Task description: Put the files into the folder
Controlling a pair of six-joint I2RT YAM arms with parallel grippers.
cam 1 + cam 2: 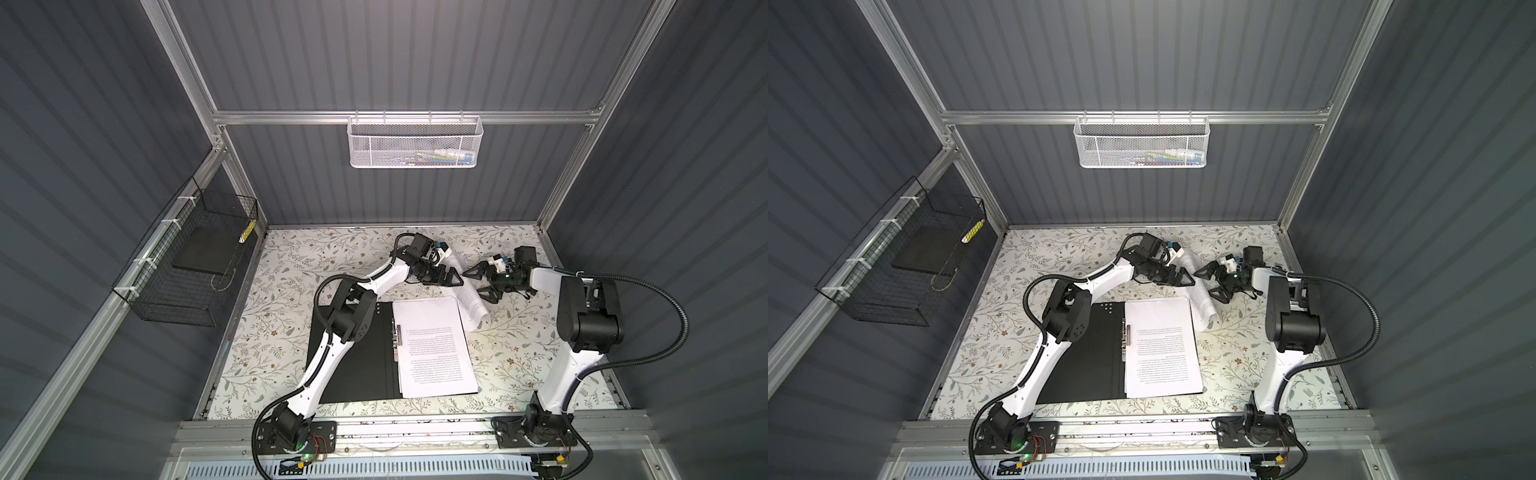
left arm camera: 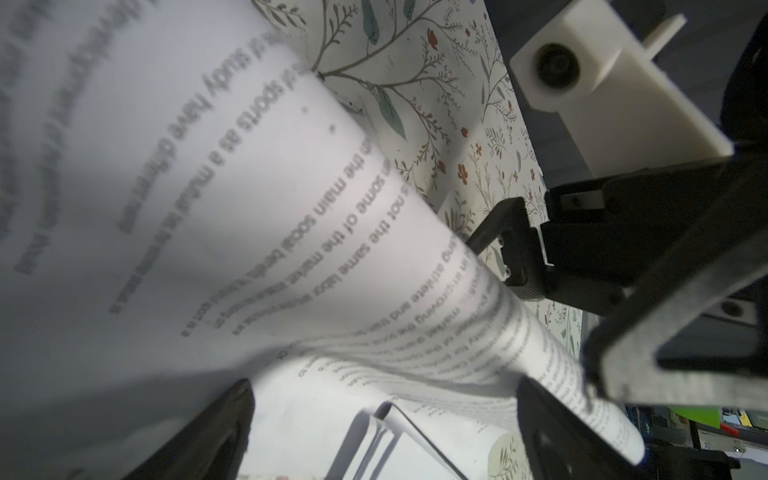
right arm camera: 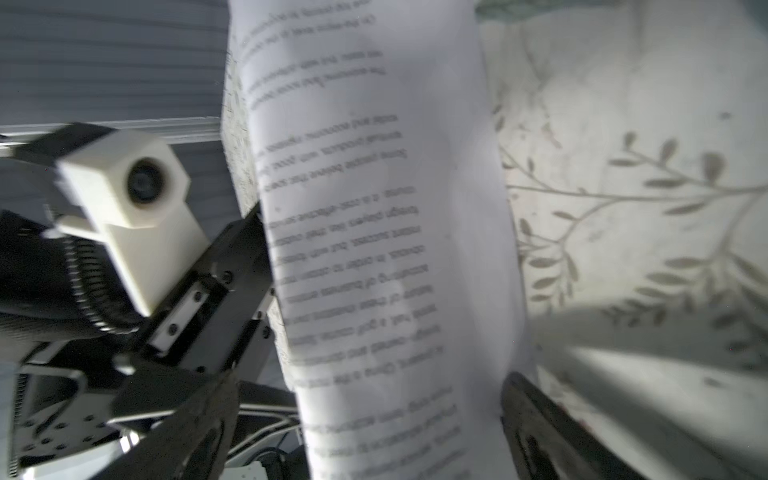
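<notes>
Files [image 1: 432, 345] are lying mostly as a squared stack on the right half of the open folder [image 1: 365, 361], just beside its clip [image 1: 397, 345]. The folder is resting black side up on the table [image 1: 291, 270]. One more sheet [image 1: 471, 299] is sitting just past the folder's far right corner. It is curling into a loose roll, and its near end is drooping toward that corner (whether it is one sheet or two I cannot tell).

The left gripper [image 1: 456, 279] is reaching over the folder's far edge to one side of the roll. The right gripper [image 1: 474, 283] is facing it from the other side. Both are standing with jaws wide apart, clamping nothing. In each wrist view the printed curl is passing through the gap between the jaws and looks free of them.

Paper like this is likely light, limp and slick, so it is going to sag and swing once lifted, and a hard pinch across the roll is going to crease it. The curl is helping, though: it is lifting an edge clear of the table, and that edge looks far easier to take than a sheet lying flat. I am judging the best hold to be a shallow pinch on that raised edge near a corner. The second gripper could be steadying the opposite end, so that the sheet is flattening as it goes down onto the stack.
</notes>
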